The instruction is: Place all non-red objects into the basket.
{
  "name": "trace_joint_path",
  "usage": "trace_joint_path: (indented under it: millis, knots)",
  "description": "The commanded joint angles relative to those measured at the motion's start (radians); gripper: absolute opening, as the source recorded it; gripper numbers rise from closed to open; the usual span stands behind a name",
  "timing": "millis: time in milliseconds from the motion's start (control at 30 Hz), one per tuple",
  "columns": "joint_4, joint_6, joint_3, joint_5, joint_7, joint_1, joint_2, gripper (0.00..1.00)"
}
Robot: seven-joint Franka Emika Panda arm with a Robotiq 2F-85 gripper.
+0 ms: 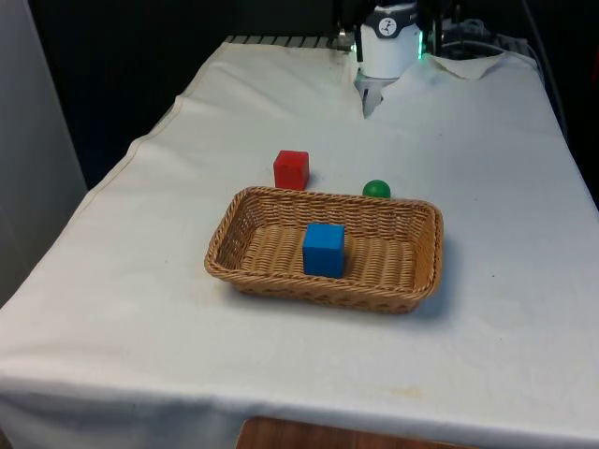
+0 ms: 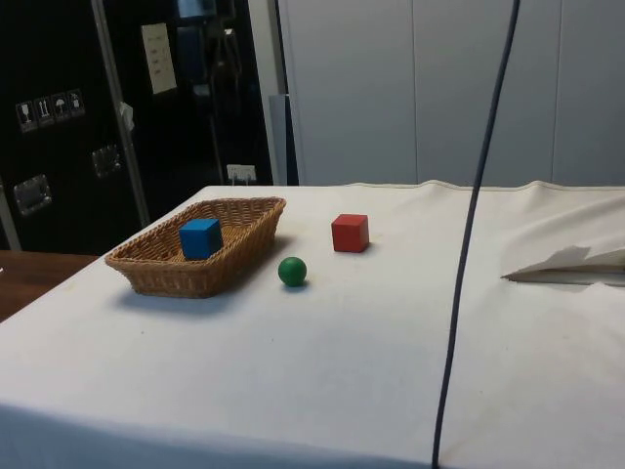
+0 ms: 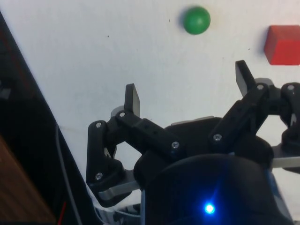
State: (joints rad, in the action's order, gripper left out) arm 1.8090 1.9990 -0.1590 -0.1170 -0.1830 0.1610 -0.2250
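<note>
A blue cube (image 1: 324, 250) (image 2: 200, 237) rests inside the woven wicker basket (image 1: 416, 281) (image 2: 156, 277) near the middle of the table. A green ball (image 1: 376, 189) (image 2: 292, 271) (image 3: 196, 19) lies on the cloth just outside the basket's far rim. A red cube (image 1: 291, 169) (image 2: 350, 233) (image 3: 282, 45) stands on the cloth close to the ball. My gripper (image 3: 188, 89) hovers high above the bare cloth, well short of the ball and red cube, open with nothing between its fingers (image 3: 132, 99).
The white cloth is rumpled into a raised fold (image 1: 473, 64) (image 2: 566, 264) near the robot's base. A dark cable (image 2: 471, 234) hangs down across the side view. The table's edge (image 3: 28, 79) runs close beside the gripper.
</note>
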Motion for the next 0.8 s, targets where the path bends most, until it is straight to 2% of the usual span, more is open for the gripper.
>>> trace_joint_path:
  millis: [0, 133, 167, 400, 433, 467, 667, 700, 767]
  knots:
    - [0.012, 0.005, -0.002, 0.006, 0.006, 0.002, 0.011, 1.00]
    - [0.041, 0.007, -0.003, 0.006, 0.009, 0.002, 0.039, 1.00]
    - [0.032, 0.000, -0.002, 0.000, 0.002, 0.000, 0.030, 1.00]
    - [0.079, 0.009, -0.003, 0.007, 0.026, 0.002, 0.074, 1.00]
    - [0.068, 0.000, -0.002, 0.000, 0.014, 0.000, 0.064, 1.00]
    - [0.088, 0.010, -0.003, 0.008, 0.034, 0.002, 0.081, 1.00]
    - [0.110, 0.012, -0.003, 0.012, 0.063, 0.002, 0.100, 1.00]
    - [0.099, 0.002, -0.002, 0.002, 0.050, 0.000, 0.089, 1.00]
    - [0.117, 0.012, -0.003, 0.013, 0.072, 0.002, 0.105, 1.00]
